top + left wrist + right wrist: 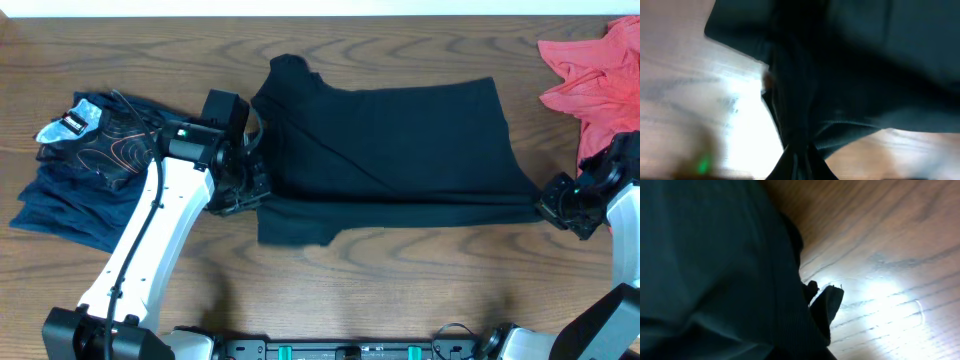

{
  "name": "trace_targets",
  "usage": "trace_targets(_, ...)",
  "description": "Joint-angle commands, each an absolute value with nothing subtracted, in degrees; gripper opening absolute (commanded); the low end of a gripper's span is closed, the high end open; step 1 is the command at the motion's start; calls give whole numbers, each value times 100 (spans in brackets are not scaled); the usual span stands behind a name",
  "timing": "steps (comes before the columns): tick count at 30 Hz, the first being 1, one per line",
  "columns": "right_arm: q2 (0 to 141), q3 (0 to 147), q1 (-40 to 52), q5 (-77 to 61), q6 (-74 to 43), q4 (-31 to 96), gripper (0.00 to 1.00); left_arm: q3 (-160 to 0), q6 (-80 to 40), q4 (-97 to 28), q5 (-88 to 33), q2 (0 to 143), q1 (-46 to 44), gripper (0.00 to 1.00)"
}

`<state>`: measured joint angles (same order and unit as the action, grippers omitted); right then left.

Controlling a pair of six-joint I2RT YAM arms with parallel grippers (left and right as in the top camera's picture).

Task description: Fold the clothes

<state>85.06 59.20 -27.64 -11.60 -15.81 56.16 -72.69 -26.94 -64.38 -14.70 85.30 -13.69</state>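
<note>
- Here, the black T-shirt [400, 140] lies spread in the middle of the wooden worktop [400, 300], with its long side going from left to right.
- The cloth is in two layers: an upper layer covers most of the shirt, and a strip of the lower layer shows along the near edge, wider at the left end.
- One sleeve points away at the far left corner, and another piece of cloth sticks out at the near left corner.
- The left pincer [248, 172] is at the left edge of the shirt. In the left wrist view the dark cloth [865, 65] is gathered into a narrow bunch that runs down between the jaws, so the pincer is clamped on the T-shirt.
- The right pincer [552, 203] is at the near right corner, where the cloth is drawn to a point. In the right wrist view the cloth [705, 255] fills the left side and one dark finger [827, 305] presses beside it, so this pincer also grips the shirt.
- On the left of the worktop is a folded pile: a black garment with red lines [110, 140] lies on top of a navy-blue garment [60, 205], well apart from the T-shirt.
- A pink garment [595, 75] lies crumpled at the far right corner, near the right arm and not touching the T-shirt.
</note>
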Motion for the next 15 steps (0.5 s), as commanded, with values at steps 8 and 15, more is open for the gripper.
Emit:
trace_targets(8,8449,5990,-2563,-1887,-1378,5902,1,-7262,-2707,-5889,-1431,8565,-1345,6)
trace_targets(15,8449,5990,-2576,-1896,-1487,5483,1,-7205,-2762,-5728,-838,8573,-1345,6)
